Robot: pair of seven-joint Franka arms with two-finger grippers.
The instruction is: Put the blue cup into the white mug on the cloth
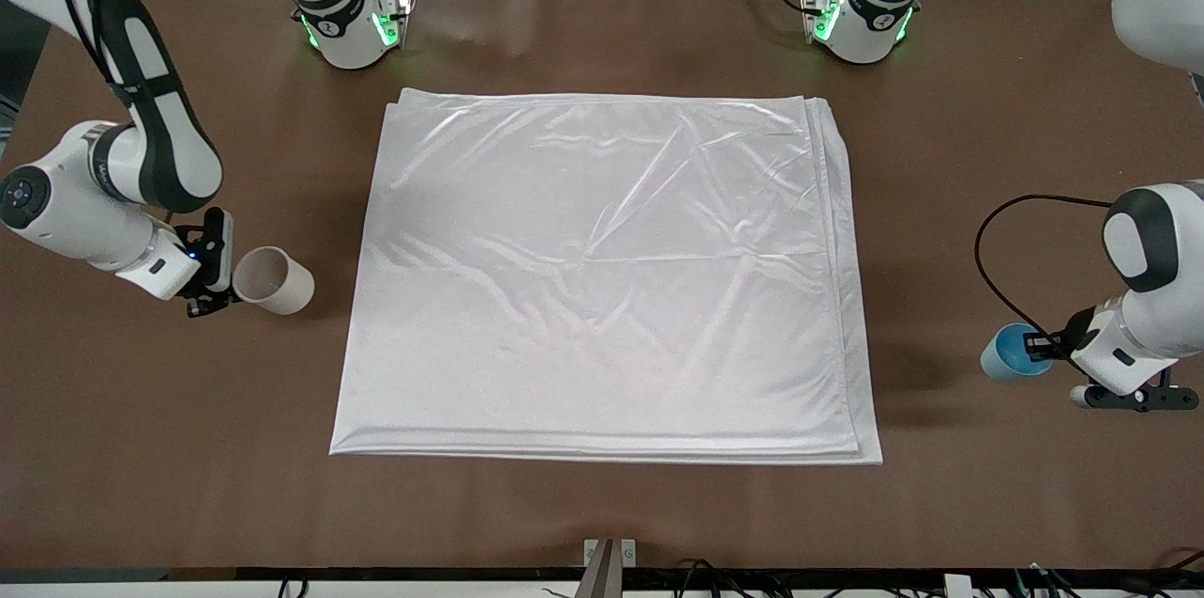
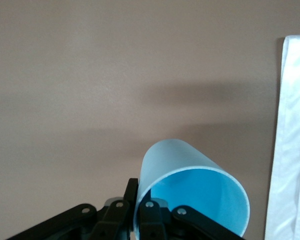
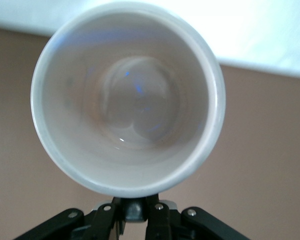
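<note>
The white cloth (image 1: 602, 278) lies flat in the middle of the brown table. My right gripper (image 1: 221, 283) is shut on the small black handle (image 3: 135, 207) of the white mug (image 1: 273, 280). It holds the mug upright, low over the bare table beside the cloth's edge at the right arm's end. The right wrist view looks into the mug's empty beige inside (image 3: 127, 97). My left gripper (image 1: 1039, 349) is shut on the rim of the blue cup (image 1: 1014, 352), one finger inside and one outside (image 2: 138, 200). The cup (image 2: 190, 185) is upright, low over the bare table at the left arm's end.
The cloth's edge shows in the left wrist view (image 2: 292, 140) and in the right wrist view (image 3: 230, 25). Both arm bases (image 1: 353, 20) (image 1: 861, 15) stand at the table's edge farthest from the front camera. A black cable (image 1: 983, 250) loops by the left arm. A metal bracket (image 1: 609, 553) sits at the nearest edge.
</note>
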